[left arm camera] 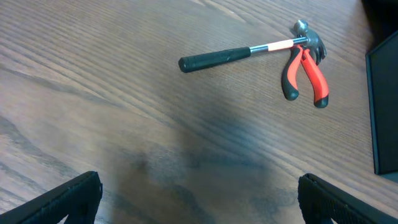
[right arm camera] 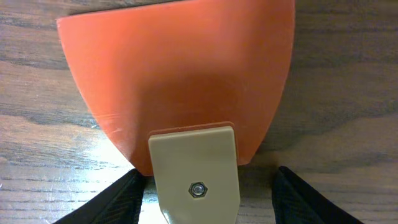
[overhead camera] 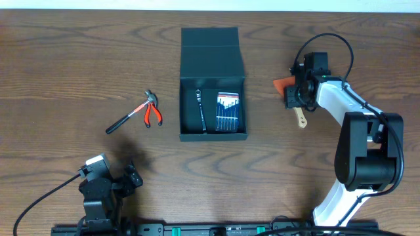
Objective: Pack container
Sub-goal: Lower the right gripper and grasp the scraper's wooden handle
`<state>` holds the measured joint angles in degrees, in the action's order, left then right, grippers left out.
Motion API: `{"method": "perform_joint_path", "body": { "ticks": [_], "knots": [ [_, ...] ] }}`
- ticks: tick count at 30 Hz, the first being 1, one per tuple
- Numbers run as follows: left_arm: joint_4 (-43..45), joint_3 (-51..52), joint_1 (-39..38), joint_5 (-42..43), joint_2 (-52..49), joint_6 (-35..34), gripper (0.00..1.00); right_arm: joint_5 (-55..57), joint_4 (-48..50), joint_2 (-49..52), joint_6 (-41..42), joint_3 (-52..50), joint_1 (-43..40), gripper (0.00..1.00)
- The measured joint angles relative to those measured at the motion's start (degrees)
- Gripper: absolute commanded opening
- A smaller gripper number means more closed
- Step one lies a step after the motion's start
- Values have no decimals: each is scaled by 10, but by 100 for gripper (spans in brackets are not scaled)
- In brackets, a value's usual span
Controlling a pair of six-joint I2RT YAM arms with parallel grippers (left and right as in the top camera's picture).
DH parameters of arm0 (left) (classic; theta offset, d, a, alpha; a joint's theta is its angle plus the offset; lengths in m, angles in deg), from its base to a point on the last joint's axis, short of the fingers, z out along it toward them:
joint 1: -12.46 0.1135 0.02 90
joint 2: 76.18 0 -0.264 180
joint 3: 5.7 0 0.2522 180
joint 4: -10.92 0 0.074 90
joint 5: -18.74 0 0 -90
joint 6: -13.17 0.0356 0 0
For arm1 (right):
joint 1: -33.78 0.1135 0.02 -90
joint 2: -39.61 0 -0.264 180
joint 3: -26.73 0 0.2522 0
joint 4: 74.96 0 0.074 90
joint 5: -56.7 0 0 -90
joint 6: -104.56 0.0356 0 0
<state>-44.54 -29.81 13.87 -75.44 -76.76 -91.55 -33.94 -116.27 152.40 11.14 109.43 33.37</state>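
Note:
The container, a dark box with its flap lid laid back, sits open at mid-table. Inside lie a small wrench and a pack of bits. To its right lies a scraper with an orange blade and a beige handle. My right gripper is low over that scraper. In the right wrist view the right gripper straddles the handle, the left finger close against it and the right finger still apart. My left gripper stands wide open over bare wood at the front left, holding nothing.
A black-handled hammer and red-handled pliers lie touching, left of the container, also seen as hammer and pliers from overhead. The container's side shows at the left wrist view's right edge.

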Motion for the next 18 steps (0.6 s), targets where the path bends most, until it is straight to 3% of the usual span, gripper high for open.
{"method": "perform_joint_path", "body": {
  "ticks": [8, 18],
  "knots": [
    [0, 0, 0, 0, 0, 0, 98, 2, 4, 5, 6, 5, 0, 34],
    [0, 0, 0, 0, 0, 0, 98, 6, 5, 6, 24, 7, 0, 23]
  ]
}}
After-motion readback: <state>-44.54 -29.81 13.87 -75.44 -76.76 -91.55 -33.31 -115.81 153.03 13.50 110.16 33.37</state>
